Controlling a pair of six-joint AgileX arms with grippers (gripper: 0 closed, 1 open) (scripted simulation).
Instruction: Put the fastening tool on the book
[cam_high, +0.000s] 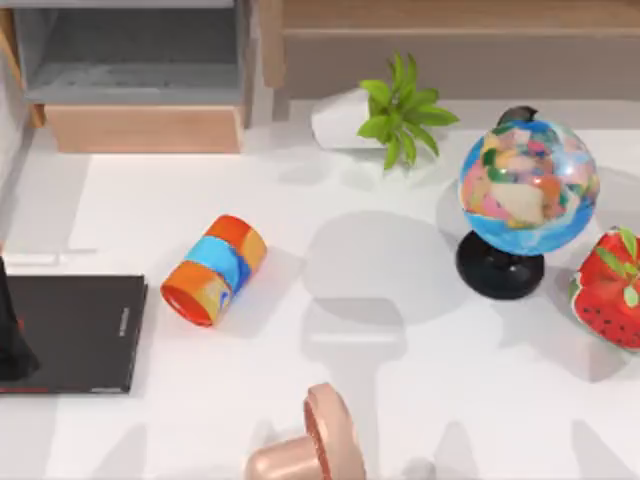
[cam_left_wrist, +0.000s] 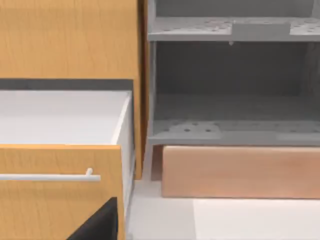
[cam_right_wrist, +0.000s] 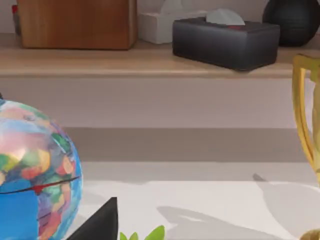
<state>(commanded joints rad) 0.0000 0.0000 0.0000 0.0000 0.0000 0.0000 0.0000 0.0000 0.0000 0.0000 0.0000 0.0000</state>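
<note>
The white table (cam_high: 400, 400) carried a black book (cam_high: 75, 330) at its left edge, a striped orange-and-blue cylinder (cam_high: 214, 270) just beside it, a copper mushroom-shaped object (cam_high: 310, 445) near the front, and a globe (cam_high: 525, 190), potted plant (cam_high: 385, 115) and strawberry (cam_high: 608, 290) toward the right.

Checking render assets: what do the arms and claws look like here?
Plain matte black, no markings or cables visible. The left claw and right claw each show as a black angular wedge; the left arm is a dark tapered shape.

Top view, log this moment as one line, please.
book: table's left edge, nothing blue on it | striped cylinder: lying beside it | globe: right side, upright
</note>
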